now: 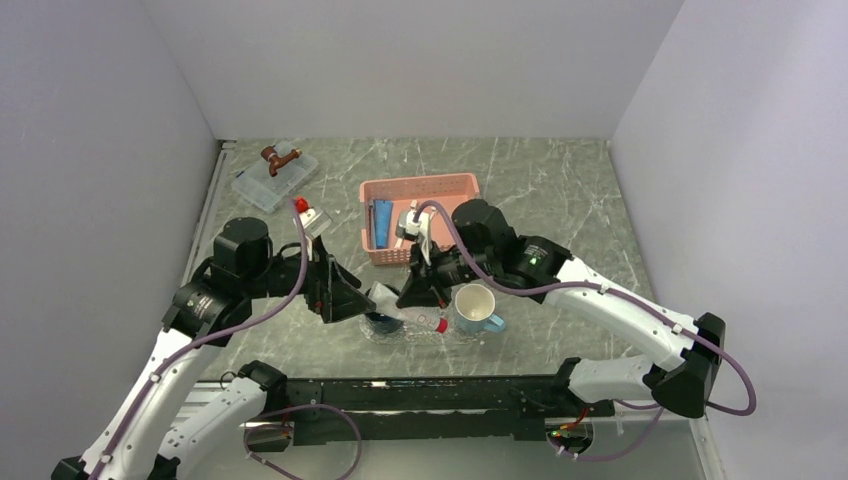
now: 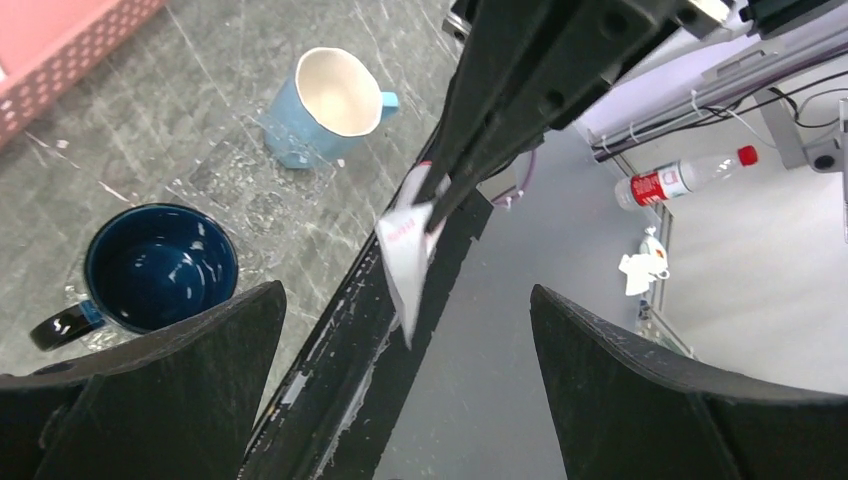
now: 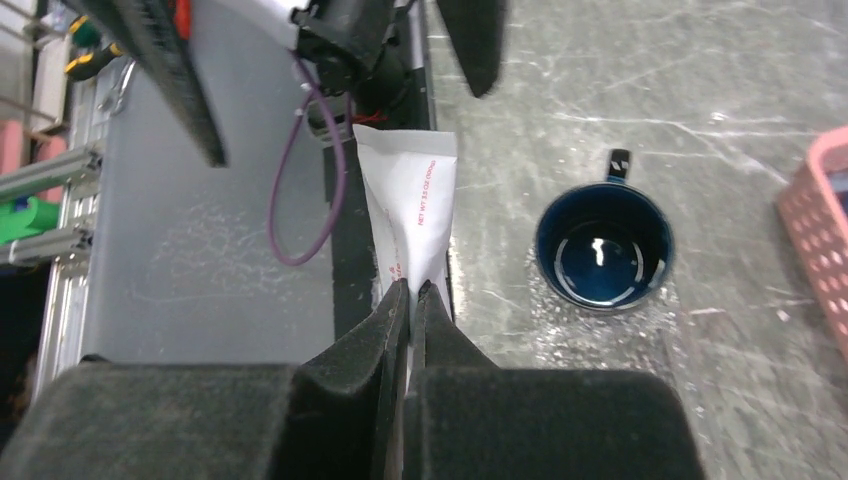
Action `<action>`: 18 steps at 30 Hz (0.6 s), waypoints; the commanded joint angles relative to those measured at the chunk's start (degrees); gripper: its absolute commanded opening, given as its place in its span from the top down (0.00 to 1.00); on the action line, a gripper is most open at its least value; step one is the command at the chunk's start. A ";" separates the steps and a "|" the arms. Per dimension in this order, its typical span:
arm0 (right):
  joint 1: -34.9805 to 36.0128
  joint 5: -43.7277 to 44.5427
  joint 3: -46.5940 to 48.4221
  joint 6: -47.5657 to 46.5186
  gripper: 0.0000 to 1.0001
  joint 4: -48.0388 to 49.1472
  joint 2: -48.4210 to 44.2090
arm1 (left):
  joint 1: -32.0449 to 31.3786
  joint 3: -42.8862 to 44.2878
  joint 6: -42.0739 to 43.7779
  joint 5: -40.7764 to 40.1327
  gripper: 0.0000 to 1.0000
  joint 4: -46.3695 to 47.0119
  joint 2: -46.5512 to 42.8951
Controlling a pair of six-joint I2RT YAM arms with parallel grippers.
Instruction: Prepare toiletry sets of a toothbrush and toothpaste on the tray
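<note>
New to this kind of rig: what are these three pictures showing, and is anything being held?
Two robot arms, each ending in a two-finger gripper, stand at the near edge of a table. The wide picture looks down from above and behind them; the other two come from cameras on the wrists. On the table: a pink basket, a dark blue mug on a clear tray, a light blue mug beside it. The right gripper is shut on a toothpaste tube, white side showing. The left gripper is open, empty, facing that tube.
</note>
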 commanded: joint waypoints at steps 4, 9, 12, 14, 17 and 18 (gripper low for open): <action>4.54 -0.25 3.31 -1.29 1.00 3.75 0.42 | -0.01 -1.45 -1.90 7.51 0.04 3.70 0.56; 5.95 2.32 5.68 -2.14 1.00 2.35 2.21 | -0.03 -1.84 -1.08 9.79 0.15 0.94 1.65; 6.79 4.76 6.72 -2.15 1.00 1.67 2.72 | -0.04 -2.59 -0.78 10.97 0.25 0.36 1.85; 7.12 6.45 7.04 -2.15 1.00 1.39 2.73 | 0.03 -2.97 -0.79 11.53 0.28 0.39 1.82; 7.89 8.49 7.33 -4.00 1.00 1.23 2.41 | -0.04 -2.98 -0.50 11.35 0.35 -0.11 1.83; 8.12 9.23 7.38 -4.12 1.00 1.23 2.34 | -0.04 -2.80 -0.30 11.31 0.38 -0.45 1.94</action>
